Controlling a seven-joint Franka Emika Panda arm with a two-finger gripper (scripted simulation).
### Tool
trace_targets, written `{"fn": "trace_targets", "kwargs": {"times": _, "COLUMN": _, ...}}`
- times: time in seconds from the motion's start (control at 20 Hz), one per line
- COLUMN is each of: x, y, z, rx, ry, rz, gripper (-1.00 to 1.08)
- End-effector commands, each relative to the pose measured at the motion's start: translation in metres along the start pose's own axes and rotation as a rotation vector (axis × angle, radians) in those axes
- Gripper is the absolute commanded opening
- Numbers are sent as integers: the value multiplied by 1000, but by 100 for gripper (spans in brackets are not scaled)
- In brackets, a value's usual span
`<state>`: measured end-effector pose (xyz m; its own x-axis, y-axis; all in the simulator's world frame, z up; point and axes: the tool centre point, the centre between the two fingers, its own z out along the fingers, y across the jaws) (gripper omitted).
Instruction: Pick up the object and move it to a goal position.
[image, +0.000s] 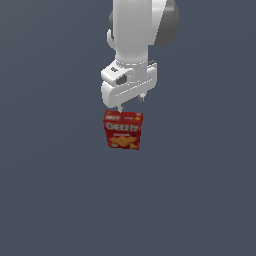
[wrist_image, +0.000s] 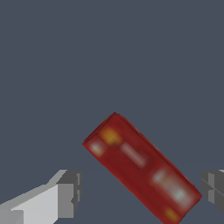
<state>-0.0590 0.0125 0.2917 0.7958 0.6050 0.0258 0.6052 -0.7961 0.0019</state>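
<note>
A plain slate-grey surface (image: 200, 200) fills both views, with no edge showing. The Cheez-It box (image: 123, 130) stands upright just under the pincer (image: 130, 103). In the wrist view the box (wrist_image: 142, 166) lies slantwise between the pincer's (wrist_image: 142, 188) fingers (wrist_image: 65, 192), spread wide and clear of it.

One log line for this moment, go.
phase: pre-grasp | gripper: open, above box | Cheez-It box: upright, ungrasped | fingers: apart, not touching
</note>
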Motion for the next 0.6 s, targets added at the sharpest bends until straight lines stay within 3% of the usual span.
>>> {"fn": "trace_targets", "kwargs": {"times": 0.0, "x": -2, "y": 2, "z": 4, "rx": 0, "ry": -2, "rz": -62, "gripper": 100}}
{"fn": "trace_targets", "kwargs": {"times": 0.55, "x": -10, "y": 9, "z": 20, "rx": 2, "ry": -10, "rz": -327, "gripper": 100}}
